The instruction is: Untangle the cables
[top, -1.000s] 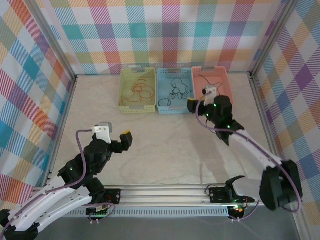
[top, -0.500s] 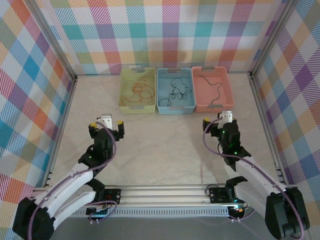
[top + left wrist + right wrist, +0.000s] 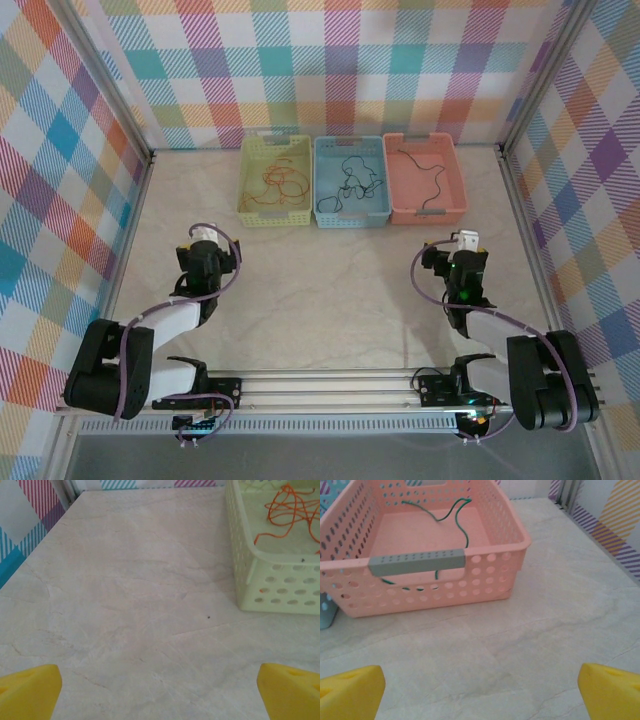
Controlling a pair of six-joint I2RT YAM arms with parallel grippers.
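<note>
Holding the yellow fingers (image 3: 30, 692) of the left gripper (image 3: 160, 700) spread wide, one at each lower corner of the left wrist view, pinching nothing and touching nothing. Hovering over bare marbled table (image 3: 125, 605). Facing, ahead and to the right, the perforated wall of a pale yellow-green basket (image 3: 265, 587), with the orange cable (image 3: 287, 505) lying looped inside it, well apart from the fingers.

Holding the right gripper (image 3: 480, 700) the same way, fingers just as wide apart, gripping nothing. Facing a pink basket (image 3: 445, 595) ahead and to the left, a grey handle bar (image 3: 417, 562) sitting on its near wall, the green cable (image 3: 460, 525) winding across its floor and partly hidden behind that wall. Catching the corner of a blue basket (image 3: 326, 615) at the left edge, just beside the pink one.

Looking down from above: lining up the three baskets side by side near the far plaid wall (image 3: 320, 70), with the black cable (image 3: 352, 180) lying in the blue middle one. Hanging both grippers over open tabletop on the near side of that row, the left one short of the yellow-green basket, the right one near the pink.
</note>
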